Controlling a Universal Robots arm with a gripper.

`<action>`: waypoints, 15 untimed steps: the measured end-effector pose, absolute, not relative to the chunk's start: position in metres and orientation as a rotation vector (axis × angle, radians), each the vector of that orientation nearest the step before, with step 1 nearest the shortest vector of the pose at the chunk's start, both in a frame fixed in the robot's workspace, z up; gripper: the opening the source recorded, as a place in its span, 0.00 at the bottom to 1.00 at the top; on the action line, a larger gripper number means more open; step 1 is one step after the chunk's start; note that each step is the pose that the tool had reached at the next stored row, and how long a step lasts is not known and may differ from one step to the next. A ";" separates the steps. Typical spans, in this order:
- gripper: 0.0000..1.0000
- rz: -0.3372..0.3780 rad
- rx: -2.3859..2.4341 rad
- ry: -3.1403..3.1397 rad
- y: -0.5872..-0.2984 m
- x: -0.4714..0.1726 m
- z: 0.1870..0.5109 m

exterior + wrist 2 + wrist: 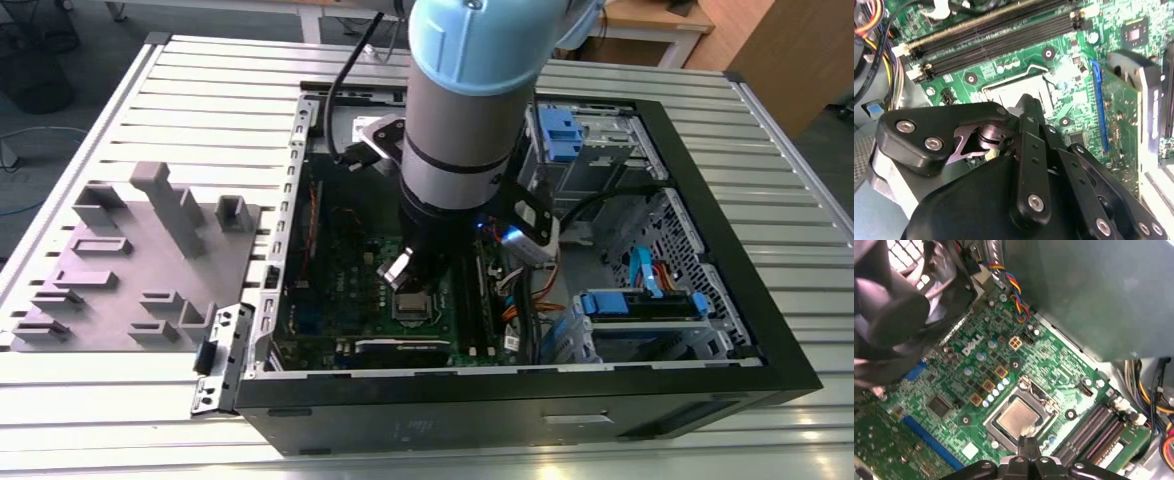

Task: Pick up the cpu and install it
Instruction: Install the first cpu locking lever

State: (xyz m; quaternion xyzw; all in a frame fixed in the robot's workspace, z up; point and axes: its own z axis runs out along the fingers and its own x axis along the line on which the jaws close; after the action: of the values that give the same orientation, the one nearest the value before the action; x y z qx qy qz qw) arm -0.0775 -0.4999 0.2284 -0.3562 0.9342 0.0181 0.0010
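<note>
Tool hovers just above the motherboard socket, gripper shut and empty | cpu lies flat inside the socket frame | placement apparently done; locking unconfirmed

White printed lettering on green motherboard, near capacitors; other board markings too small to read.
</note>
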 end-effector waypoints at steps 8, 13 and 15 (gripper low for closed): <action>0.11 0.044 -1.111 2.916 -0.492 -0.084 0.234; 0.11 0.044 -1.111 2.916 -0.492 -0.084 0.234; 0.11 0.043 -1.111 2.916 -0.492 -0.084 0.234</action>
State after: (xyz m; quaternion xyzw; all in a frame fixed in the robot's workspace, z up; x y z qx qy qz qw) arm -0.0837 -0.4922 0.2343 -0.3558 0.9344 0.0139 0.0104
